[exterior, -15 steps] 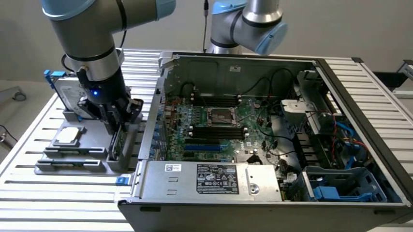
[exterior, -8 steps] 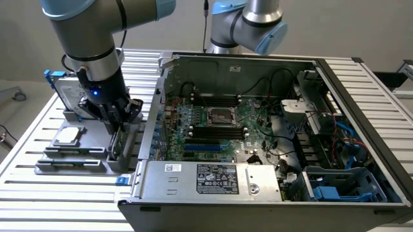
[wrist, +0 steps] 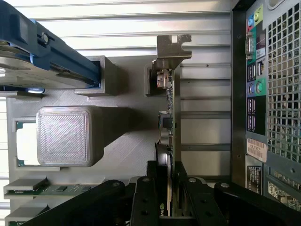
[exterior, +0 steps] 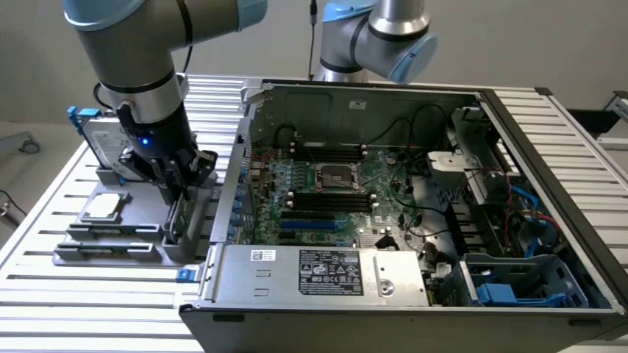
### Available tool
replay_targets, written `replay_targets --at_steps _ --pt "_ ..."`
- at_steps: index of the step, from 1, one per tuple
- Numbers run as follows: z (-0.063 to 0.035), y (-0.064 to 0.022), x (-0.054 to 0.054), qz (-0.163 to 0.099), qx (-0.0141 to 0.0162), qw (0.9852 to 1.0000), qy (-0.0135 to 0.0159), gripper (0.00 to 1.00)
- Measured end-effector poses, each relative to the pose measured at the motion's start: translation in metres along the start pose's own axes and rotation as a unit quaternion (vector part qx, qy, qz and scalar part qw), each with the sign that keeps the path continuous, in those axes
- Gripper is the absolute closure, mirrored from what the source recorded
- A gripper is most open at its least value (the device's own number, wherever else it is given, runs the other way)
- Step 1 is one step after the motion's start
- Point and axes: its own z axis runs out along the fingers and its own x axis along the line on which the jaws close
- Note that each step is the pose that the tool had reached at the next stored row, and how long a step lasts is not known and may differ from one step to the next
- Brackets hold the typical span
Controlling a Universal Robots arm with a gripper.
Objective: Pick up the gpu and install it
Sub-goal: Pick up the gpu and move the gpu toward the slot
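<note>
No legible text; print too small on power supply label (exterior: 329, 268) and rear case sticker (wrist: 256, 150).

Two robot arms are in the scene, one (exterior: 137, 51) at the exterior view's left carrying the single gripper (exterior: 175, 195) and one (exterior: 378, 37) at the far side. One open computer case (exterior: 549, 140) holds one motherboard (exterior: 324, 184) and one power supply (exterior: 324, 272). One gray tray (exterior: 61, 254) carries one gpu (wrist: 172, 117), one hard drive (exterior: 98, 140), one square chip (exterior: 105, 207) and, as far as I can tell, two memory sticks (exterior: 103, 229).
</note>
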Motion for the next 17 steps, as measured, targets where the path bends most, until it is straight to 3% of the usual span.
replay_targets --at_steps 7,17 --pt "-0.0159 0.0009 0.001 0.000 -0.0007 1.0000 0.0002 0.74" --pt "-0.0603 0.0036 0.003 0.000 -0.0008 1.0000 0.0002 0.74"
